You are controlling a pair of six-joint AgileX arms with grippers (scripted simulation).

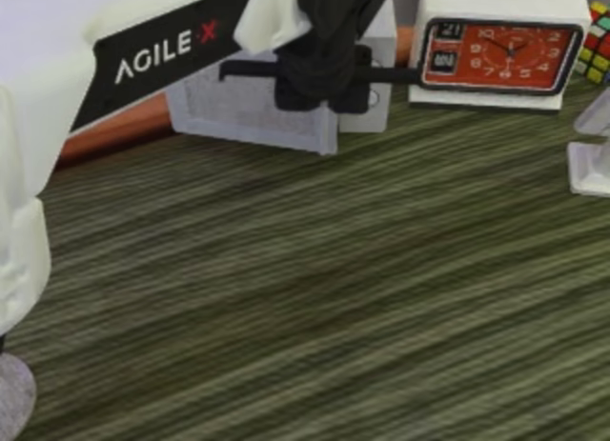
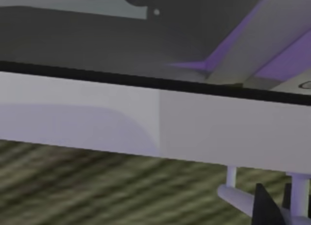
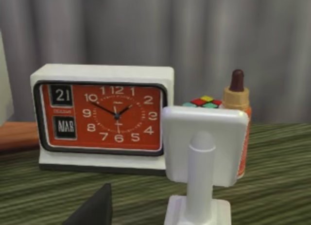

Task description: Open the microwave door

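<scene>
The light-grey microwave [image 1: 367,103] stands at the back centre of the table. Its mesh-windowed door [image 1: 253,112] is ajar, with the handle edge swung out in front of the knob panel. My left arm reaches across from the left, and my left gripper [image 1: 322,96] is at the door's handle edge. In the left wrist view the door [image 2: 97,118] fills the middle, with the dark cavity [image 2: 121,45] above it. The pale handle bar [image 2: 238,196] runs between the dark jaws of my left gripper [image 2: 277,205], which is shut on it. My right gripper [image 3: 104,213] is parked out of the top view.
A white box clock with a red face [image 1: 500,55] stands right of the microwave. A colour cube [image 1: 596,41] is at the far right, with a white stand [image 1: 591,155] in front of it. A dropper bottle [image 3: 238,118] stands behind that stand. A brown ledge [image 1: 114,127] runs behind.
</scene>
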